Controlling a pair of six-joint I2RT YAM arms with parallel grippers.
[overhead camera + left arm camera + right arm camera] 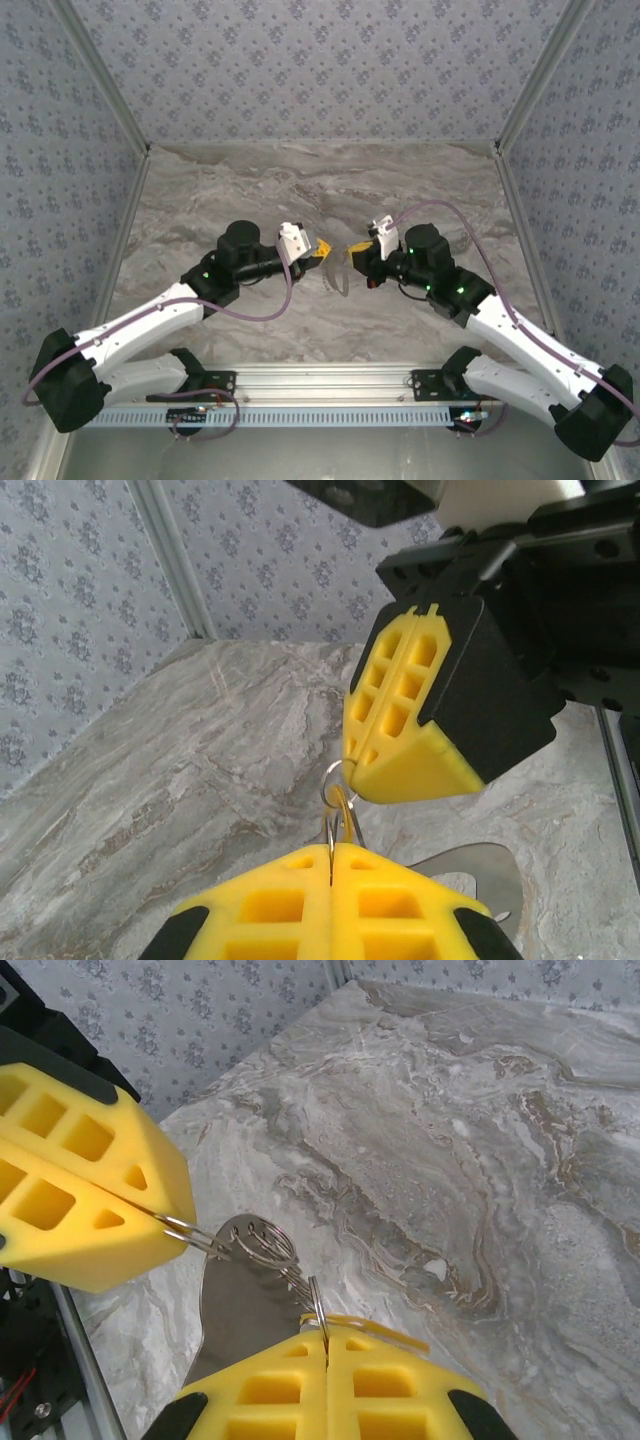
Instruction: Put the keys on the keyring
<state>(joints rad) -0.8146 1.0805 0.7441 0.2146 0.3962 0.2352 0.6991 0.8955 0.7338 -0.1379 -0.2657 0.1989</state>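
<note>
The left fingers (pixel 300 875) are pressed fully together, and a thin wire loop comes straight up out of their seam. The right fingers (pixel 290 1360) are closed almost fully on another thin loop standing edge-on in their seam. Both loops belong to the thin dull-grey wire keyring (pixel 262 1243), which seems to be a short run of small linked steel coils, not one plain ring. It is held in the air between the two sets of fingertips, which nearly meet tip to tip above the middle of the worktop. Its long axis therefore runs from one arm's fingertips to the other's, with each arm gripping one end, so neither arm is nearer. The coming move probably turns on that line, since any spreading or feeding of the coil would have to happen in the short stretch left bare between the tips. A thin pale yellow-tan sliver (pixel 375 1321) lies along the top of the right fingers beside their loop. It may be the tiny brass-gold key, but it is too slight to tell from a yellow reflection. A flat silvery metal tag (pixel 235 1320) with small slots at its rounded head hangs below the coils. Further down lies the grey marbled worktop (pixel 480 1160).
</note>
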